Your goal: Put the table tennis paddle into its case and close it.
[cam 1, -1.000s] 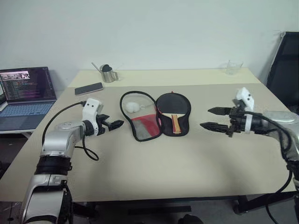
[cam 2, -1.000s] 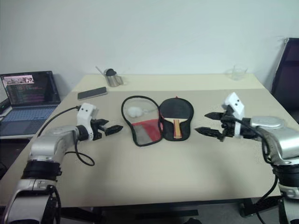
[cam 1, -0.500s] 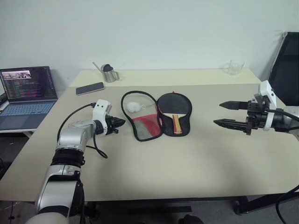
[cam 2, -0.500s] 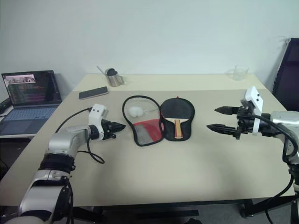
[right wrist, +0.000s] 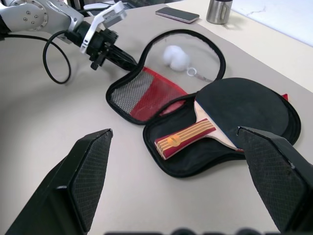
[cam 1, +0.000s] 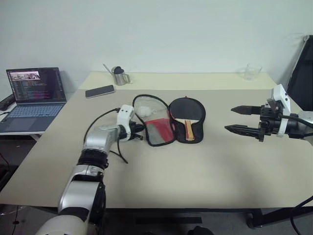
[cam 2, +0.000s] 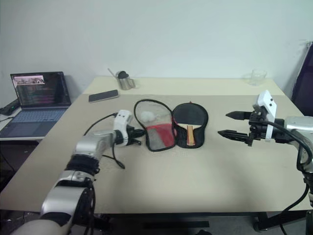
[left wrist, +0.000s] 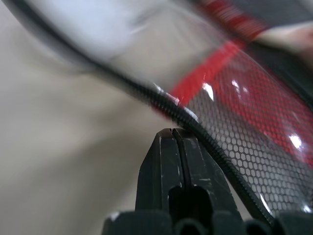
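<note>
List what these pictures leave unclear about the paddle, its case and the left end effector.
- Black fabric zip case: the underside is hidden in either head view.
- Left end effector: its shut fingertips sit at the case's zip edge; whether they pinch it is hidden in the left wrist view.
- Black-rubber table tennis paddle: its underside is hidden, lying face-down in the open case.

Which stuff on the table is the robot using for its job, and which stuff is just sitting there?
For the job: table tennis paddle, lying in its open case; left gripper, shut at the case's edge; right gripper, open.

Just lying about: phone, metal cup, clear glass, laptop.
</note>
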Robot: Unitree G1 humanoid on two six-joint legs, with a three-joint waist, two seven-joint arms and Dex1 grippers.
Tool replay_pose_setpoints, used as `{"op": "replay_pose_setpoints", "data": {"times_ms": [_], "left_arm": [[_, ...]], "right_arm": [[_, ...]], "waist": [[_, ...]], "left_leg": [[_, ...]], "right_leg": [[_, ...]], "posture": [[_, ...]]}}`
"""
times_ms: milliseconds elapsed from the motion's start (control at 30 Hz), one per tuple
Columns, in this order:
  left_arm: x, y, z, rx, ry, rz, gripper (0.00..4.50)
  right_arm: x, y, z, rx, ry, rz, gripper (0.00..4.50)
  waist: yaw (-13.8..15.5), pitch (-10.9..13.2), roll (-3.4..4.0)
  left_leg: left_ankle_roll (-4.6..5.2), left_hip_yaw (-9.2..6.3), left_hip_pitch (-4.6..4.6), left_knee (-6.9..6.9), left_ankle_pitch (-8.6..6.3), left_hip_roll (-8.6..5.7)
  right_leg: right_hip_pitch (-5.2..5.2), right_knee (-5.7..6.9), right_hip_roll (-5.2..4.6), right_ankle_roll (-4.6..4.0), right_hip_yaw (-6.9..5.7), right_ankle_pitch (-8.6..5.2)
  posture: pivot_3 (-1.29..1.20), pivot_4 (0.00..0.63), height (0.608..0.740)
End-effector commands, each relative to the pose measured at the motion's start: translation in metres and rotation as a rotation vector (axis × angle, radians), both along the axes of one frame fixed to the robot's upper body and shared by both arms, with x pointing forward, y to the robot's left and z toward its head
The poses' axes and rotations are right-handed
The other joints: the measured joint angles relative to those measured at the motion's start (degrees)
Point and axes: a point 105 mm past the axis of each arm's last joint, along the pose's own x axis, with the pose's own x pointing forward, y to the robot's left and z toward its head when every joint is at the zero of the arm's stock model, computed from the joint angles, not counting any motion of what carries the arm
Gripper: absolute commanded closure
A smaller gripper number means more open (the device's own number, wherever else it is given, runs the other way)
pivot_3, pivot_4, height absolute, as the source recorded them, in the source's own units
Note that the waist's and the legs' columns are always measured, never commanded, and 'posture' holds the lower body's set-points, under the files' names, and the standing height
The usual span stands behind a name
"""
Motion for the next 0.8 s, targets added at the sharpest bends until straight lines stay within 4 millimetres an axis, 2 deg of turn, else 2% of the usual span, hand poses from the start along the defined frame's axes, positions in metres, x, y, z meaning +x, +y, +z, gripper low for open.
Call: {"op": "replay_pose_setpoints", "data": {"times_ms": [33, 167, 267, 300, 367, 433, 467, 500, 567, 667, 767, 800], "left_arm": [[-0.011, -0.038, 0.072, -0.145, -0.17, -0.118, 4.47], [-0.022, -0.07, 0.109, -0.217, -0.27, -0.197, 4.47], [-0.024, -0.09, 0.113, -0.21, -0.29, -0.228, 4.47], [-0.023, -0.1, 0.107, -0.184, -0.29, -0.234, 4.47], [-0.01, -0.121, 0.078, -0.106, -0.235, -0.145, 4.47], [0.0, -0.126, 0.049, 0.01, -0.214, -0.049, 4.47], [0.003, -0.125, 0.043, 0.039, -0.221, -0.029, 4.47], [0.003, -0.124, 0.047, -0.001, -0.225, -0.039, 4.47], [0.0, -0.115, 0.064, -0.069, -0.268, -0.087, 4.47], [-0.014, -0.093, 0.09, -0.144, -0.325, -0.227, 4.47], [-0.03, -0.057, 0.11, -0.168, -0.355, -0.311, 3.97], [-0.033, -0.046, 0.113, -0.153, -0.362, -0.318, 3.54]], "right_arm": [[-0.003, -0.006, 0.015, 0.0, -0.063, -0.016, 0.0], [0.0, -0.019, 0.022, -0.007, -0.1, -0.083, 0.0], [0.002, -0.026, 0.027, -0.01, -0.125, -0.115, 0.0], [0.002, -0.028, 0.03, -0.01, -0.136, -0.126, 0.0], [0.0, -0.033, 0.035, -0.012, -0.158, -0.148, 0.0], [-0.003, -0.034, 0.037, -0.004, -0.162, -0.158, 0.0], [-0.004, -0.033, 0.037, -0.001, -0.161, -0.16, 0.0], [-0.004, -0.033, 0.036, 0.011, -0.151, -0.172, 0.0], [0.0, -0.029, 0.032, 0.049, -0.136, -0.204, 0.0], [0.016, -0.02, 0.018, 0.119, -0.084, -0.305, 0.0], [0.042, -0.012, -0.008, 0.183, 0.007, -0.473, 0.0], [0.048, -0.01, -0.013, 0.226, 0.041, -0.515, 0.0]], "waist": [[0.0, 0.0, -0.01], [0.0, 0.0, -0.01], [0.0, 0.0, 0.0], [-0.1, 0.0, 0.0], [0.1, 0.0, 0.01], [0.5, 0.0, 0.0], [0.6, 0.0, -0.01], [0.5, 0.0, -0.03], [0.0, 0.0, -0.06], [-0.9, 0.0, -0.05], [-1.4, 0.0, 0.0], [-1.5, 0.0, 0.0]], "left_leg": [[0.0, 0.0, -0.01, 0.0, 0.0, 0.0], [0.0, 0.03, 0.02, -0.01, 0.0, 0.01], [-0.01, 0.06, 0.12, -0.01, 0.0, 0.0], [-0.01, 0.1, 0.19, -0.02, 0.0, 0.01], [-0.01, 0.12, 0.23, -0.02, 0.0, 0.01], [-0.01, 0.11, 0.26, -0.01, 0.0, -0.01], [0.0, 0.11, 0.3, -0.01, 0.01, -0.02], [0.0, 0.13, 0.31, -0.01, 0.0, -0.02], [0.0, 0.22, 0.21, -0.03, 0.0, 0.02], [-0.01, 0.35, 0.22, -0.08, 0.01, 0.16], [-0.06, 0.36, 0.29, -0.05, 0.03, 0.27], [-0.08, 0.33, 0.28, -0.04, 0.04, 0.25]], "right_leg": [[0.0, -0.02, 0.0, 0.0, 0.0, 0.0], [0.01, -0.05, 0.0, 0.02, 0.02, 0.01], [0.08, -0.04, 0.0, 0.03, 0.03, 0.01], [0.12, -0.04, 0.0, 0.03, 0.06, 0.01], [0.15, 0.0, 0.02, 0.03, 0.07, 0.01], [0.23, -0.03, 0.02, 0.09, 0.07, 0.05], [0.3, -0.09, 0.02, 0.12, 0.07, 0.07], [0.32, -0.11, 0.02, 0.14, 0.08, 0.08], [0.14, -0.07, 0.03, 0.14, 0.19, 0.08], [0.01, 0.02, 0.12, 0.08, 0.27, 0.11], [0.03, 0.05, 0.2, -0.04, 0.29, 0.19], [0.04, 0.04, 0.2, -0.07, 0.28, 0.2]], "posture": [[0.0, 0.15, 0.74], [0.0, 0.15, 0.74], [0.0, 0.15, 0.74], [0.0, 0.15, 0.74], [0.0, 0.15, 0.74], [0.0, 0.15, 0.74], [0.0, 0.15, 0.74], [0.0, 0.15, 0.74], [0.0, 0.15, 0.74], [0.0, 0.15, 0.74], [0.0, 0.15, 0.74], [0.0, 0.15, 0.74]]}}
